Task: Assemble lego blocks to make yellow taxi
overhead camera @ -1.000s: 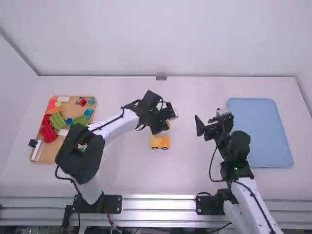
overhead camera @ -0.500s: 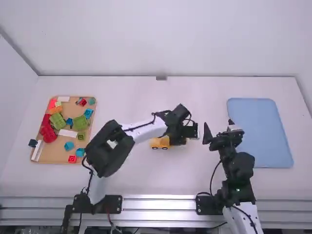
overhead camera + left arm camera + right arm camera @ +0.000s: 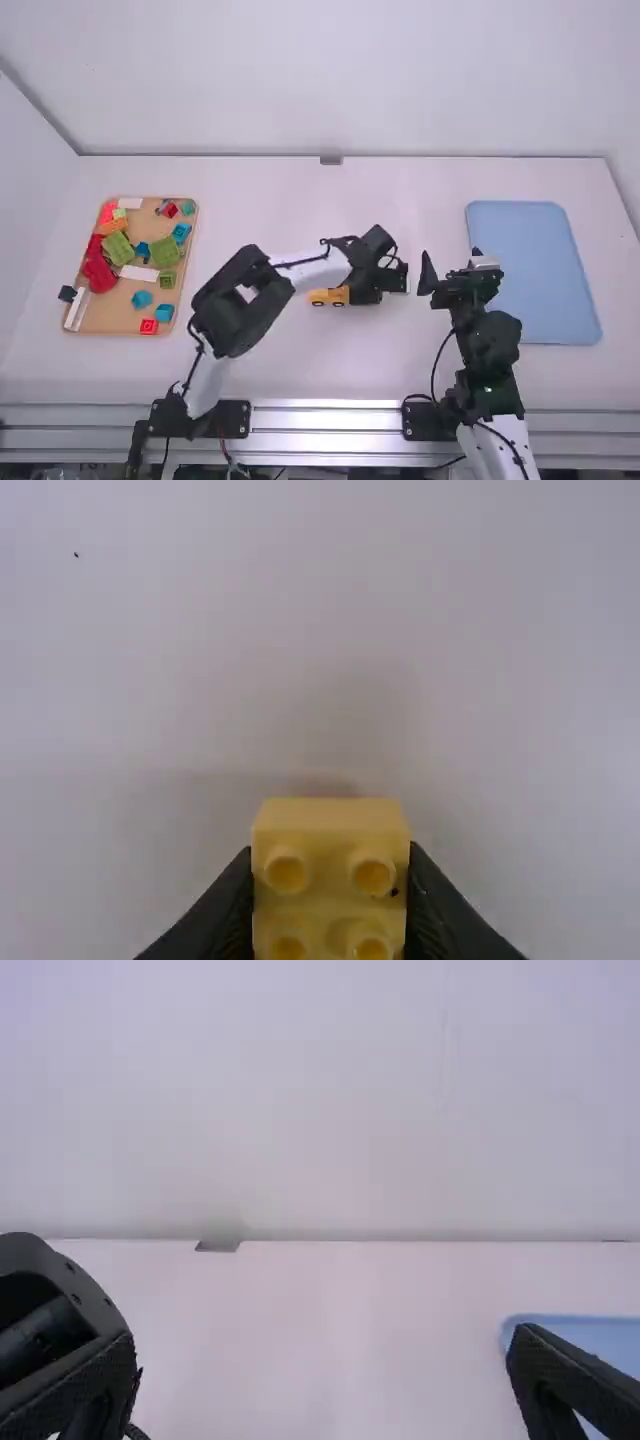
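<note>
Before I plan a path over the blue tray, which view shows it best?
The high view: nearly all the blue tray shows, the right gripper covering part of its left side. The right wrist view catches one corner, partly behind a finger.

From where I stand, the left gripper [image 3: 368,287] is low over the middle of the table [image 3: 270,375], just beside the yellow car [image 3: 322,297], which shows me 2 dark wheels. The right gripper [image 3: 450,262], fingers spread, is between the car and the blue mat [image 3: 535,275]. Over on the left there's a tan tray [image 3: 112,320] of red, green, blue and white blocks, with a black block [image 3: 67,293] at its left edge.
</note>
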### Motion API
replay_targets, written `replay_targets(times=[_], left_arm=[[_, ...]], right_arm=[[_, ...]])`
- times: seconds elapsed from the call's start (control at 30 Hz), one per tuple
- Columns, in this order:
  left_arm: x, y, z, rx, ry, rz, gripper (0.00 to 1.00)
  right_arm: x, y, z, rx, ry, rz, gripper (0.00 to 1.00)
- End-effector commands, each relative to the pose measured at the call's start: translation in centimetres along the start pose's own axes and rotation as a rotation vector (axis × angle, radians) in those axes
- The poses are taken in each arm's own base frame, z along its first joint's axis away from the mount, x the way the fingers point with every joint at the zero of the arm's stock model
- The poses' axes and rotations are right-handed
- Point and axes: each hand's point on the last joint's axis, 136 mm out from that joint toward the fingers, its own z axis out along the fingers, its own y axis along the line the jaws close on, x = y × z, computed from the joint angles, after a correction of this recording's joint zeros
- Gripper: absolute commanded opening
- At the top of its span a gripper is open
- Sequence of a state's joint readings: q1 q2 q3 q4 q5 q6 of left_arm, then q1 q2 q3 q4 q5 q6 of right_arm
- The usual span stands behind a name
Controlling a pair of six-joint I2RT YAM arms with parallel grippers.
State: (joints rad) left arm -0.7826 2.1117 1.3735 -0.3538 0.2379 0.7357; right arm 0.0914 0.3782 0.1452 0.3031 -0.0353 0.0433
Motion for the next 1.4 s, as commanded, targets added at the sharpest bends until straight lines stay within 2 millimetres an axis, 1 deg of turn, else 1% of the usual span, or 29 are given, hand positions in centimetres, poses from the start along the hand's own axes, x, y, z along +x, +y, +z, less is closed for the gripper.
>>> replay_targets(times=[0.0, 0.03, 0.07, 0.1, 0.13, 0.2, 0.23, 0.3, 0.37, 0.4, 0.43, 0.47, 0.53, 0.6, 0.63, 0.67, 0.7, 0.77, 0.87, 0.9, 0.93, 1.0, 1.03, 1.07, 1.13, 1.17, 1.2, 1.23, 1.37], left_arm=[[0.2, 0.1, 0.4, 0.012, 0.001, 0.006, 0.43], [0.0, -0.1, 0.5, 0.015, 0.000, 0.010, 0.57], [0.0, 0.0, 0.5, 0.010, -0.001, 0.012, 0.65], [-0.1, 0.3, 0.4, 0.002, -0.002, 0.011, 0.70], [-0.3, 0.7, -0.1, -0.002, -0.005, 0.007, 0.73], [-0.6, 0.7, -0.6, 0.002, -0.010, 0.005, 0.78], [-1.1, 0.7, -1.6, 0.001, -0.017, 0.006, 0.82], [-1.7, 1.3, -2.9, -0.017, -0.028, 0.007, 0.86], [-1.9, 2.3, -4.8, -0.039, -0.055, -0.007, 0.84], [-2.0, 2.5, -5.3, -0.041, -0.067, -0.009, 0.86], [-2.1, 2.9, -6.2, -0.046, -0.086, -0.019, 0.93], [-2.0, 3.4, -7.5, -0.050, -0.115, -0.035, 1.00], [-1.6, 4.1, -8.9, -0.068, -0.142, -0.059, 0.99], [-0.6, 5.5, -10.6, -0.118, -0.158, -0.132, 0.99], [0.4, 6.5, -11.6, -0.153, -0.163, -0.182, 0.99], [1.1, 7.0, -12.3, -0.182, -0.161, -0.209, 0.99], [2.4, 7.9, -13.4, -0.228, -0.164, -0.260, 0.99], [4.2, 8.4, -15.3, -0.289, -0.190, -0.319, 0.99], [5.8, 8.5, -17.1, -0.351, -0.232, -0.371, 0.99], [6.9, 8.5, -18.5, -0.404, -0.272, -0.409, 0.99], [6.9, 8.5, -18.5, -0.404, -0.272, -0.409, 0.99], [9.0, 8.6, -21.2, -0.520, -0.360, -0.485, 0.99], [9.2, 8.6, -21.4, -0.531, -0.369, -0.493, 0.99], [10.1, 8.4, -22.4, -0.577, -0.402, -0.513, 0.99], [11.7, 8.1, -23.8, -0.655, -0.459, -0.552, 0.99], [12.1, 8.0, -24.1, -0.673, -0.472, -0.562, 0.99], [13.0, 7.8, -24.8, -0.715, -0.503, -0.583, 0.99], [13.5, 7.6, -25.1, -0.739, -0.520, -0.593, 0.99], [15.2, 6.9, -25.5, -0.801, -0.551, -0.607, 0.99]], right_arm=[[0.4, -0.2, 0.0, 0.008, 0.008, -0.017, 0.99], [0.4, -0.2, 0.0, 0.008, 0.010, -0.025, 0.99], [0.5, -0.2, 0.0, 0.009, 0.010, -0.024, 0.99], [0.5, -0.2, 0.0, 0.008, 0.010, -0.025, 0.98], [0.5, -0.2, 0.0, 0.008, 0.010, -0.034, 0.99], [0.4, -0.2, 0.0, 0.008, 0.010, -0.054, 0.99], [0.3, -0.2, 0.1, 0.008, 0.017, -0.072, 0.98], [-0.1, -0.1, 0.3, 0.007, 0.049, -0.082, 0.99], [-0.3, 0.7, 0.9, -0.046, 0.125, -0.144, 0.99], [-0.4, 0.9, 1.1, -0.058, 0.144, -0.154, 0.98], [-0.4, 1.2, 1.5, -0.080, 0.180, -0.169, 0.98], [-0.3, 1.5, 2.3, -0.103, 0.243, -0.194, 0.98], [-0.1, 1.8, 3.3, -0.123, 0.303, -0.223, 0.99], [0.4, 2.8, 4.6, -0.184, 0.372, -0.274, 0.99], [0.7, 3.9, 5.3, -0.255, 0.406, -0.324, 0.99], [1.0, 4.4, 5.6, -0.288, 0.426, -0.345, 0.99], [1.8, 5.5, 6.4, -0.364, 0.479, -0.400, 0.99], [3.5, 6.8, 7.7, -0.456, 0.589, -0.476, 0.98], [5.3, 7.9, 8.4, -0.558, 0.706, -0.565, 0.99], [6.5, 8.5, 8.4, -0.628, 0.779, -0.629, 0.98], [6.5, 8.5, 8.4, -0.628, 0.779, -0.629, 0.98], [8.9, 9.7, 8.0, -0.802, 0.892, -0.773, 0.98], [9.2, 9.8, 7.9, -0.823, 0.903, -0.792, 0.98], [10.4, 10.1, 7.6, -0.892, 0.942, -0.852, 0.99], [12.2, 10.1, 7.5, -0.930, 0.998, -0.920, 0.99], [12.5, 10.1, 7.3, -0.936, 1.011, -0.936, 0.98], [13.5, 10.1, 6.9, -0.946, 1.047, -0.965, 0.98], [13.9, 10.2, 6.6, -0.952, 1.067, -0.974, 0.99], [15.4, 10.8, 4.9, -0.994, 1.117, -1.007, 0.98]])
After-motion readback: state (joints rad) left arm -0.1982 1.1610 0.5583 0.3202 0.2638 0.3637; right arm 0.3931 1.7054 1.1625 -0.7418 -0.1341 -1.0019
